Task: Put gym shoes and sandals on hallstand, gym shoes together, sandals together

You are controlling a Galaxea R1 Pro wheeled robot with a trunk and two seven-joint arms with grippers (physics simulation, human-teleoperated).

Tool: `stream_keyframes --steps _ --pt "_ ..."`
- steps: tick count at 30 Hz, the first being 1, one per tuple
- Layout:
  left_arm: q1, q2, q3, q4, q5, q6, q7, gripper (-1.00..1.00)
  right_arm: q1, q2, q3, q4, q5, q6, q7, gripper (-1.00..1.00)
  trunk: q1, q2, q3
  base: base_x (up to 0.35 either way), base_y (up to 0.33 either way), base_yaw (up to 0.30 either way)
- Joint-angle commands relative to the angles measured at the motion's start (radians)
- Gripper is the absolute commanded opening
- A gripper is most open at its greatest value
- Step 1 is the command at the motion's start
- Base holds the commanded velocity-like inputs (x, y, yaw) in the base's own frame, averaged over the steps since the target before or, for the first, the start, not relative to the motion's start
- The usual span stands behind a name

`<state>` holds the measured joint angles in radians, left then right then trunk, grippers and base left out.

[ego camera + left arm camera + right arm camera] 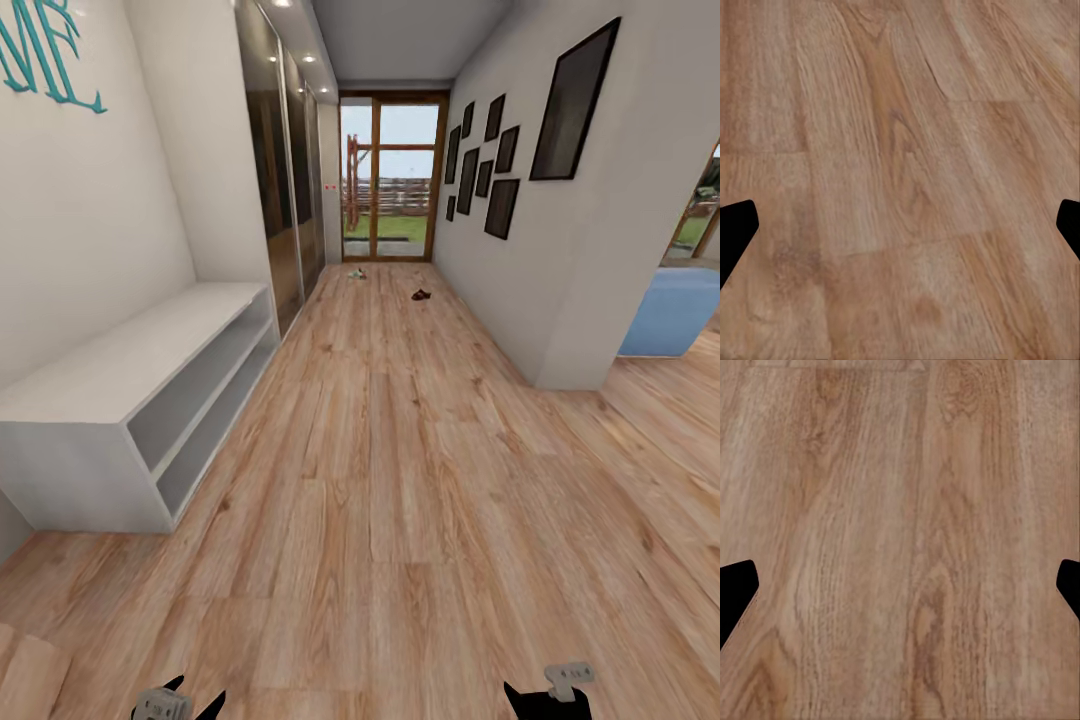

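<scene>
Far down the corridor floor [400, 480] of light wood planks, a small white shape with green, one or both gym shoes [356, 273], lies near the glass door. A dark brown shape to its right is a sandal or the pair [421, 294]; both are too small to separate. The hallstand is the pale two-tier bench against the left wall. My left gripper [197, 697] and right gripper [548, 697] peek in at the head view's bottom edge. In the wrist views both the left gripper [900, 232] and the right gripper [900, 592] are open over bare planks, holding nothing.
A long pale grey two-tier bench [130, 370] without upper shelves stands against the left wall, and mirrored wardrobe doors [285, 190] follow it. On the right, a wall corner [575, 380] juts out before an opening with a blue sofa [675, 310]. A glass door [390, 180] ends the corridor.
</scene>
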<state>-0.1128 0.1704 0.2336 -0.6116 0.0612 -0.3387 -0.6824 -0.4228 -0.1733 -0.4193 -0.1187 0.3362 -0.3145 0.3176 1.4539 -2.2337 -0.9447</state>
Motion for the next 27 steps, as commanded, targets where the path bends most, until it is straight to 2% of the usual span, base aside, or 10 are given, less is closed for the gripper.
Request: stream_keyframes --steps 1,27 --pt "-0.001 0.0 0.002 0.001 0.006 0.001 -0.008 1.0 -0.001 0.0 -0.009 0.001 0.007 -0.003 0.005 1.0 0.0 0.0 0.0 0.337 0.0 0.0" --pt "-0.001 0.0 0.003 0.001 0.006 0.001 -0.008 1.0 -0.001 -0.002 -0.01 0.001 0.007 -0.003 0.003 1.0 0.0 0.0 0.002 0.337 0.0 0.0"
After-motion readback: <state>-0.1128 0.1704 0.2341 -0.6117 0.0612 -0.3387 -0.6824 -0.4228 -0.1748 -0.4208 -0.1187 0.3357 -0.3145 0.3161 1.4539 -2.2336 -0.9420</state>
